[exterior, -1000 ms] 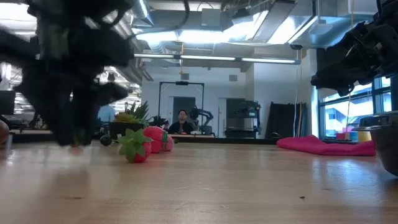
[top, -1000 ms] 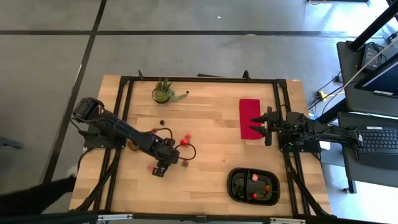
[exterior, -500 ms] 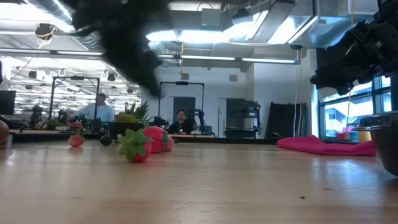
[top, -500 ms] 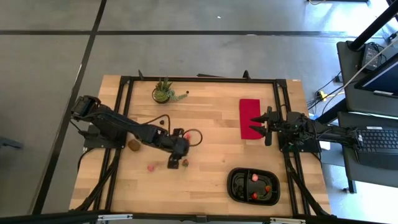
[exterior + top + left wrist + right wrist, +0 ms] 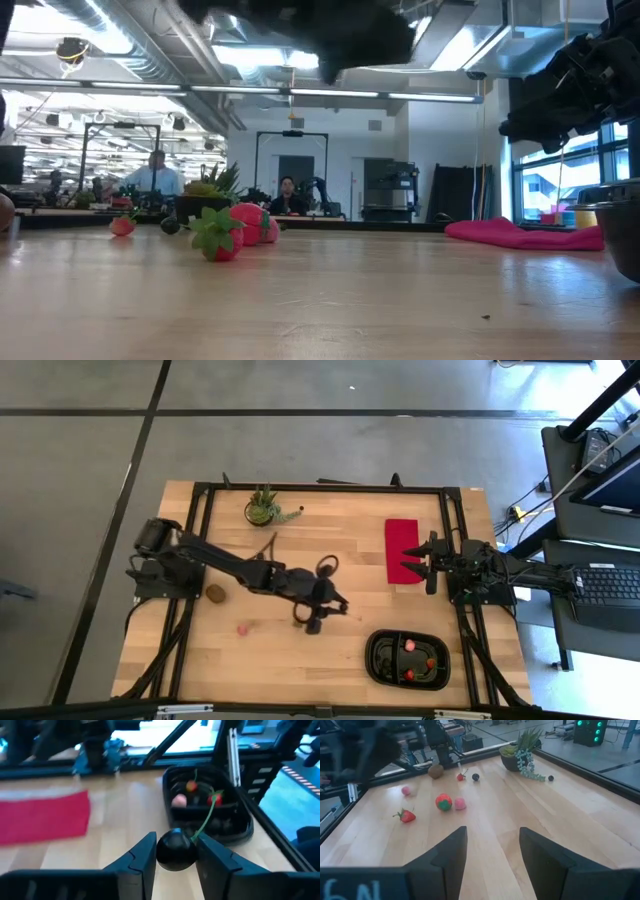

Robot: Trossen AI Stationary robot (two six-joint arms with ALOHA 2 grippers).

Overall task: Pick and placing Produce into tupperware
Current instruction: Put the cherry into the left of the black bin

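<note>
No legible txt anywhere; only partial pale marks on right gripper body, unreadable.

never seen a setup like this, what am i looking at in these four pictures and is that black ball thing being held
These are four cameras on one two-armed robot at a wooden table. One looks down from above, one sits at table height, and one rides on each wrist.

From above, the left gripper reaches out over the middle of the table. Its wrist camera shows it shut on a dark cherry with a green stem. Ahead lies the black tupperware, which already has a few fruit pieces in it.

The right gripper waits open above the red cloth.

Loose fruit lies on the table: a strawberry, a brown kiwi and a pink piece. A potted plant stands at the far edge.
</note>
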